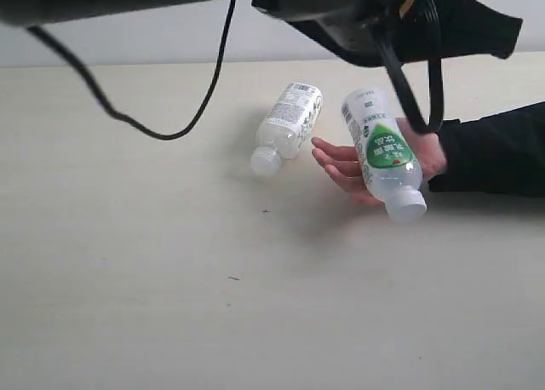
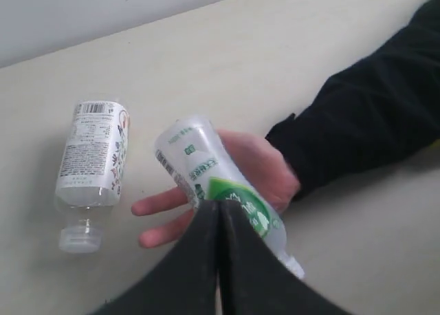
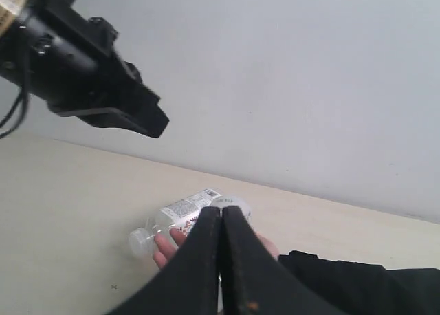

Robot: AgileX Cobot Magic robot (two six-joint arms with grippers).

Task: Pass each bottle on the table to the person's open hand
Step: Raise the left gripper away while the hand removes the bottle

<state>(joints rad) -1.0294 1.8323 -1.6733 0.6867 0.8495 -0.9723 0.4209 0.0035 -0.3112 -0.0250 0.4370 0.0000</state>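
Observation:
A whitish bottle with a green label (image 1: pixel 385 149) (image 2: pixel 201 161) lies tilted across the person's open hand (image 1: pixel 339 163) (image 2: pixel 256 165), cap toward the table's front. A second whitish bottle with a printed label (image 1: pixel 289 117) (image 2: pixel 92 157) (image 3: pixel 181 212) lies on its side on the table (image 1: pixel 128 271), just left of the fingertips. My left gripper (image 2: pixel 220 205) is shut and holds nothing; it hovers over the green-label bottle. My right gripper (image 3: pixel 222 209) is shut and empty, raised away from the hand (image 3: pixel 162 247). Only the left gripper's fingertips show in the exterior view.
The person's black sleeve (image 1: pixel 498 151) (image 2: pixel 364 115) reaches in from the right. A black cable (image 1: pixel 153 133) sags from the left arm over the table's back left. The left arm's black body (image 3: pixel 82 67) hangs high over the table.

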